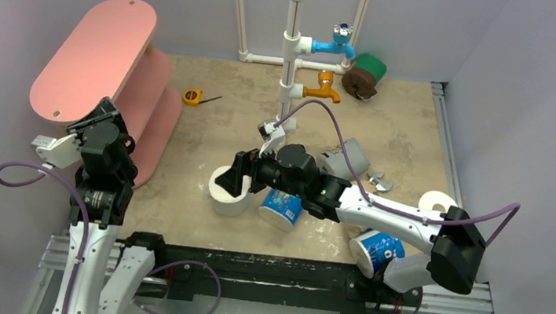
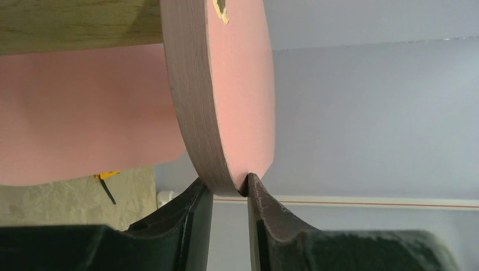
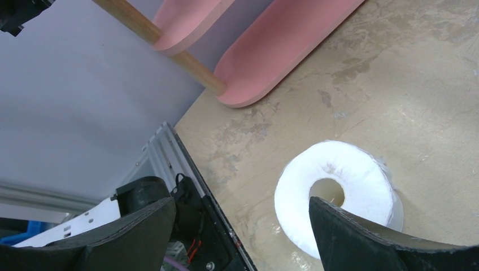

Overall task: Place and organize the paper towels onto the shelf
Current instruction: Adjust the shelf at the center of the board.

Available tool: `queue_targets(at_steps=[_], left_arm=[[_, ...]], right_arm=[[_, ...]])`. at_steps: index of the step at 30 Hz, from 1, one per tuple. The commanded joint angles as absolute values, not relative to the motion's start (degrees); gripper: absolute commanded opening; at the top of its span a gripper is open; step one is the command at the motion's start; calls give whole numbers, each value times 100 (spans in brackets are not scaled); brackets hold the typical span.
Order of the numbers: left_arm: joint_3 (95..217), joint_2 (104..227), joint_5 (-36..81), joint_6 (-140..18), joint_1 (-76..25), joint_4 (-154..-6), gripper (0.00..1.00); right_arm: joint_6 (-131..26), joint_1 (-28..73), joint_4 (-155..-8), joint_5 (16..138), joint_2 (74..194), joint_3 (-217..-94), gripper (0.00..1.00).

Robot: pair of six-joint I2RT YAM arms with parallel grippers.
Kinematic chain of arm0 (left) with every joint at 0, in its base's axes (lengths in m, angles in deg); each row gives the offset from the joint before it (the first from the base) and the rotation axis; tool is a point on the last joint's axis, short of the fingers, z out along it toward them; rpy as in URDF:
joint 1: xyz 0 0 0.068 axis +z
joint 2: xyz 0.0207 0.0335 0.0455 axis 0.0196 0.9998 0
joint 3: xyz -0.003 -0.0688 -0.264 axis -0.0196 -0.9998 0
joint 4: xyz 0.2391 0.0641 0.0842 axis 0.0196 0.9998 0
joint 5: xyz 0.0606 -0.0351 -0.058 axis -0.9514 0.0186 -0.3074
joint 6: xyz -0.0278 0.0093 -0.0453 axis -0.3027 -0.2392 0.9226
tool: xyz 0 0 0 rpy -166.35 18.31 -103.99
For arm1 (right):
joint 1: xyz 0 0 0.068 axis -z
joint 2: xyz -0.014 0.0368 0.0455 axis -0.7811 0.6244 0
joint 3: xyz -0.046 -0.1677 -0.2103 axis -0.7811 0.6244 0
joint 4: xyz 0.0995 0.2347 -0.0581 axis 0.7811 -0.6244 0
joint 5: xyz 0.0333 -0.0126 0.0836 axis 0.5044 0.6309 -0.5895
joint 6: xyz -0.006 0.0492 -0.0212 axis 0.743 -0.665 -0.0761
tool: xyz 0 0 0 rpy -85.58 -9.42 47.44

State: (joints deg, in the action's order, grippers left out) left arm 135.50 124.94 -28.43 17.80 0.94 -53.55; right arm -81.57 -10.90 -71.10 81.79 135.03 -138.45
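Steadying the shelf [image 2: 226,101], the left gripper [image 2: 227,185] pinches its board edge; the wide-open right gripper [image 3: 242,202] hovers above the white roll [image 3: 361,175]

A white plastic pipe frame [image 1: 292,40] stands upright at the far middle of the mottled beige tabletop [image 1: 215,130]. It carries a blue tap [image 1: 336,45] above an orange tap [image 1: 322,91], both pointing right. A small yellow tape measure [image 1: 193,97] lies to its left. A small silvery object [image 1: 377,183], possibly metal, lies nearer and further right.
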Motion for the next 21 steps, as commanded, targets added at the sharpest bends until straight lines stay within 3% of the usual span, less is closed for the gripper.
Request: queue_targets(at_steps=[1,21], left_arm=[[13564,12348,-2163,1727,-16,-5620,0],[13704,12043,-1623,1295,-18,-5120,0]], right_arm=[[-8155,-1121,-6995,8064,13531,-14074,89],[-8266,-1175,-6937,8093,13715,-14252,90]])
